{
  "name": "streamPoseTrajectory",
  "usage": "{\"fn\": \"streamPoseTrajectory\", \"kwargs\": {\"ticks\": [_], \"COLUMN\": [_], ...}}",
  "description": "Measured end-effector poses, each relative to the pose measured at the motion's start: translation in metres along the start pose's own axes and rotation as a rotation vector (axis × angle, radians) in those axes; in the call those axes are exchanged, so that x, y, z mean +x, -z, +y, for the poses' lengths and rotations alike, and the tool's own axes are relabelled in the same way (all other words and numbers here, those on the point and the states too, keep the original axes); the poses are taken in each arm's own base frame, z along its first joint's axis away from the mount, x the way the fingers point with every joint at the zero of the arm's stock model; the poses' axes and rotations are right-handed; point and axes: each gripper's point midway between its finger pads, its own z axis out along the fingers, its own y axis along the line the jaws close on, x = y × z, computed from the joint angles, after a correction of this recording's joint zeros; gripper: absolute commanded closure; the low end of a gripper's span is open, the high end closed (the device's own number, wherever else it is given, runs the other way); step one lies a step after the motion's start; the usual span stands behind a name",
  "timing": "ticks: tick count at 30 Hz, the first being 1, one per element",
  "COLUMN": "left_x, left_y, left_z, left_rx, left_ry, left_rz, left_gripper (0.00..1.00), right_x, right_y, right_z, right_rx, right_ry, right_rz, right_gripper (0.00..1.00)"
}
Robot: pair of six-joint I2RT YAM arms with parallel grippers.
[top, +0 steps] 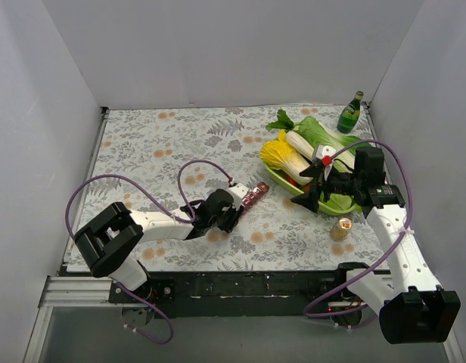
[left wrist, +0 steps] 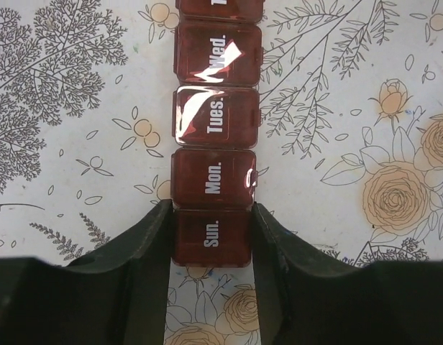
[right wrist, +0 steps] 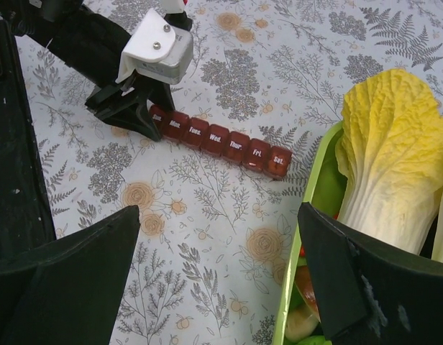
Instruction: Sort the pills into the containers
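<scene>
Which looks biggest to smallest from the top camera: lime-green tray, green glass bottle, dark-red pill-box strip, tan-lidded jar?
1. Lime-green tray
2. Green glass bottle and dark-red pill-box strip: too close to rank
3. Tan-lidded jar

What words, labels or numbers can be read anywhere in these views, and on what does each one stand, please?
All are on the lids of the containers:
"Sun." on the first lid
"Mon." on the second lid
"Tues." on the third lid
"Wed." on the fourth lid
"Thur." on the fifth lid
"Fri." on the sixth lid
"Sat." on the seventh lid
The labels on the green bottle and the small jar are too small to read.
</scene>
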Motion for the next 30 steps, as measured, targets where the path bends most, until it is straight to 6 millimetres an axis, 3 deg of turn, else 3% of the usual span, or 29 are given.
{"fn": "streamPoseTrajectory", "kwargs": {"ticks": [6,12,17,22,30], "left_x": [0.006,0.018,0.016,0.023,0.026], "left_y": [0.007,0.019,0.029,0.039,0.046], "left_z": [-0.004,-0.009,0.006,-0.009,-0.021], "left_rx": [0.058,0.247,0.364,0.490,0.567], "left_ry": [-0.122,-0.278,-0.256,-0.263,-0.253], "left_rz": [0.009,0.081,0.085,0.103,0.109], "left_gripper": [0.86,0.86,0.87,0.88,0.90], "right_x": [0.012,0.041,0.050,0.066,0.080], "right_y": [-0.011,-0.035,-0.055,-0.070,-0.101], "right_z": [0.005,0.038,0.064,0.083,0.092], "right_rx": [-0.078,-0.294,-0.426,-0.484,-0.517], "right_ry": [0.039,0.206,0.349,0.416,0.364], "right_rz": [0.018,0.085,0.108,0.104,0.103], "right_gripper": [0.02,0.03,0.03,0.03,0.08]}}
